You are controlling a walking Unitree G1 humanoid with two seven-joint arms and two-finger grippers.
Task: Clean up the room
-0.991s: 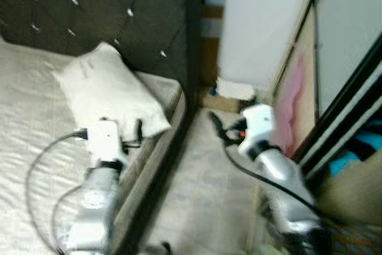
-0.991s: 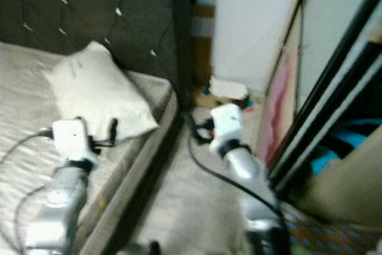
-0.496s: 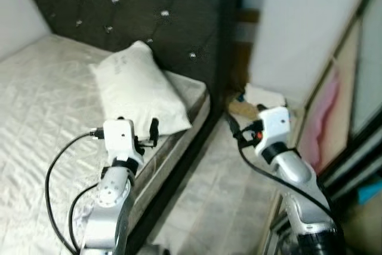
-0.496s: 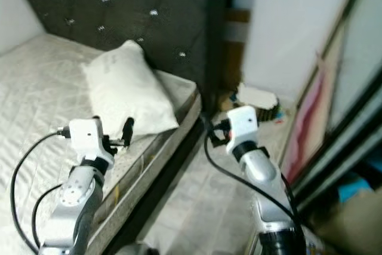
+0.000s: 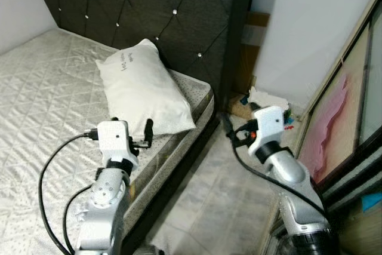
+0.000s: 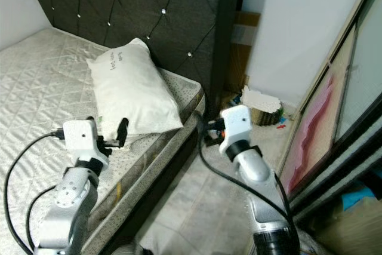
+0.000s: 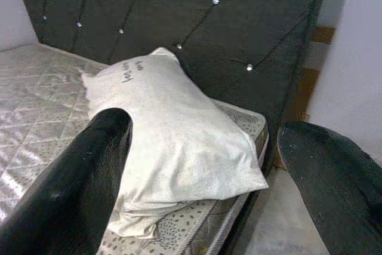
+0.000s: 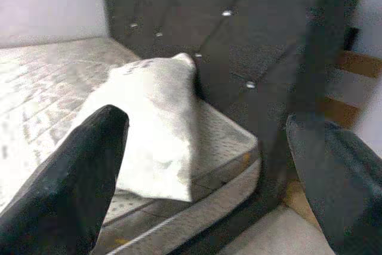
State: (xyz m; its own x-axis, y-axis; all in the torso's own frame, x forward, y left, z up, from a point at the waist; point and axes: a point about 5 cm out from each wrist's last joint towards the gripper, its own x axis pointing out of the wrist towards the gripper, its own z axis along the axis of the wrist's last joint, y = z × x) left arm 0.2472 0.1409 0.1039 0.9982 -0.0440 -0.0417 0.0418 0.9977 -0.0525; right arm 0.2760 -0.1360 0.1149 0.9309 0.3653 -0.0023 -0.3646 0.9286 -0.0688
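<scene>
A white pillow [image 5: 143, 91] lies on the quilted mattress [image 5: 48, 100], leaning toward the dark tufted headboard [image 5: 155, 10]. My left gripper [image 5: 146, 131] is held over the mattress edge just short of the pillow's near end, open, with nothing between its fingers [image 7: 89, 171]. My right gripper [image 5: 231, 132] hangs open over the floor strip beside the bed, pointing toward the headboard end. The right wrist view looks at the pillow [image 8: 149, 129] from the bed's side. A heap of small things [image 5: 265, 101], white and coloured, lies on the floor at the far end.
A narrow tiled floor strip [image 5: 221, 195] runs between the bed and a sliding wardrobe door [image 5: 334, 117] with a pink patch. A brown cardboard box [image 5: 248, 58] stands against the far wall. Something blue [image 5: 371, 198] shows behind the door at the lower right.
The whole picture has swung toward the bed and sharpened, so the camera moved. Both arms keep the same raised pose with fingers apart.
</scene>
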